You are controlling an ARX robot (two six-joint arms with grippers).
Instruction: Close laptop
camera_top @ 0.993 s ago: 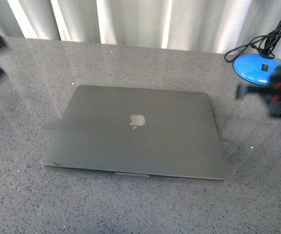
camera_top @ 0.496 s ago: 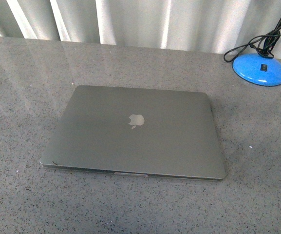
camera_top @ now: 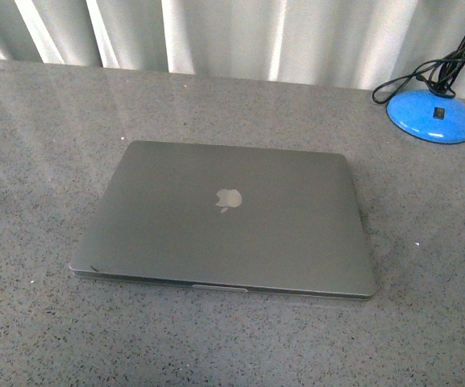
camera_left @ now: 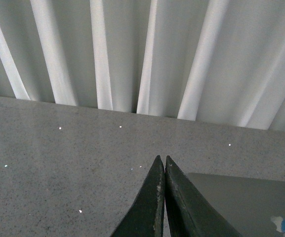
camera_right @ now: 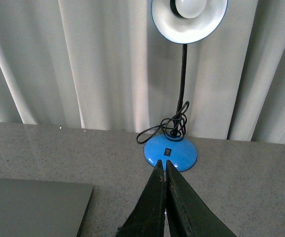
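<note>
Front view: the laptop lies shut and flat at the middle of the grey speckled counter, logo up. A blue lamp with a black cord stands at the far right, before a pale curtain. No arm appears.

Left wrist view: the left tool has its fingers pressed together, empty, above the counter beside a laptop corner.

Right wrist view: the right tool is likewise closed and empty, pointing toward the lamp base.
</note>
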